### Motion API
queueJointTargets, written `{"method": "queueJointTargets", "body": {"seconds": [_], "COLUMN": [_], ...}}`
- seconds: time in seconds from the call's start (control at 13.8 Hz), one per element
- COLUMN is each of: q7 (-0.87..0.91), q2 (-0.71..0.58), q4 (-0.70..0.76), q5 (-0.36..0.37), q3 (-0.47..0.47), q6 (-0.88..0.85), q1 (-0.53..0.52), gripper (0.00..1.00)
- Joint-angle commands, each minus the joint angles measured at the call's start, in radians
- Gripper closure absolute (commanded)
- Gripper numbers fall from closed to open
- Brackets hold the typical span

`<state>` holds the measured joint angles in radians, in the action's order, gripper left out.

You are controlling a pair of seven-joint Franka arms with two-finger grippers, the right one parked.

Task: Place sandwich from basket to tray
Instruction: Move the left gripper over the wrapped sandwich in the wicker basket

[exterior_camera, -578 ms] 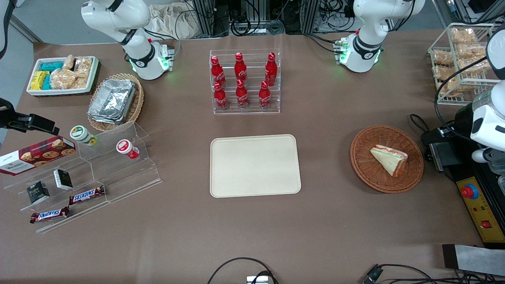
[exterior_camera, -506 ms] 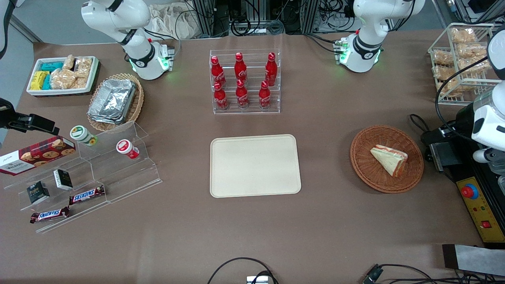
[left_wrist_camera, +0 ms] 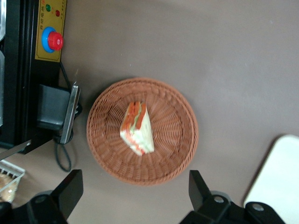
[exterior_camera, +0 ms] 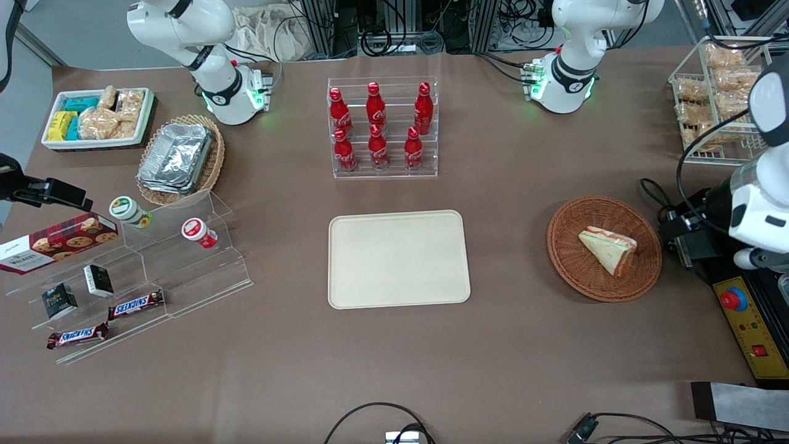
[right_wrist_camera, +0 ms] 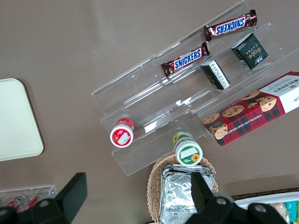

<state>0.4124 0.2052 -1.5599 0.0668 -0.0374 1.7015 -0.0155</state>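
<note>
The sandwich (exterior_camera: pixel 607 250) lies flat in the round brown basket (exterior_camera: pixel 604 248) on the table (exterior_camera: pixel 394 370). It is a small white wedge with red and orange stripes along one edge. It sits near the middle of the basket, a bit toward the working arm's end of the table. Nothing is touching it.

The tray (exterior_camera: pixel 398 259) rests on the table well apart from the basket, toward the parked arm's end. In the front view, a clear rack of red bottles (exterior_camera: pixel 381 126) stands farther from the camera than the tray.

The end effector (left_wrist_camera: pixel 135 198) hangs high above the basket, looking down on the sandwich (left_wrist_camera: pixel 137 129) and the basket (left_wrist_camera: pixel 142 131). Its two black fingers (left_wrist_camera: pixel 70 189) are spread wide apart and hold nothing. A corner of the tray (left_wrist_camera: pixel 275 179) shows in the wrist view too. A yellow box with a red button (exterior_camera: pixel 735 300) sits near the basket at the working arm's end.
</note>
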Motion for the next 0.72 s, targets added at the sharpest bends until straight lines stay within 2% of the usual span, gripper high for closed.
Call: {"method": "queueJointTargets", "body": {"seconds": [0.0,0.14,0.29,0.65], "q7": [0.042,0.042,0.042,0.022], "q2": [0.003,0.02,0.057,0.1], "q4": [-0.144,-0.257,-0.31,-0.368], "q5": [0.014,0.005,0.001,0.002], "q3": [-0.002,-0.002,-0.004,-0.004], "q6": [0.184,0.332,0.412,0.487], "q1": [-0.036,-0.047,-0.047,-0.053], "gripper": [0.0,0.0,0.0,0.0]}}
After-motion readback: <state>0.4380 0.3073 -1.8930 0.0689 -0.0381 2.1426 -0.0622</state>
